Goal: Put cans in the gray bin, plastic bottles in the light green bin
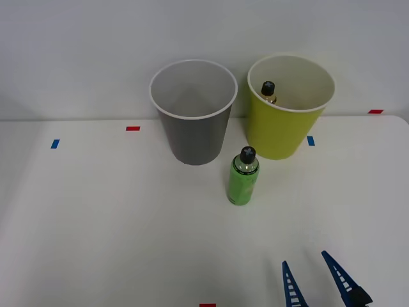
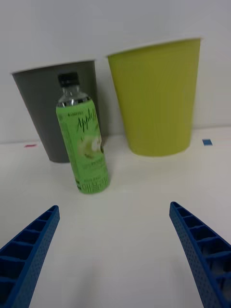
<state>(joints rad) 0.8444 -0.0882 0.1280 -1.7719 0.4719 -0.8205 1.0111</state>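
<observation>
1. Near the table's front edge, the right gripper [image 1: 317, 279] hung released, empty.
2. Upright before both bins stood the green bottle [image 1: 243, 177], left of the light green bin [image 1: 281, 131].
3. An off-centre approach risked toppling it.

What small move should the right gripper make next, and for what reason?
Probably advance the open right gripper toward the green bottle. It stands upright on the table, in front of the gray bin and light green bin, while another bottle already sits in the light green bin.
</observation>
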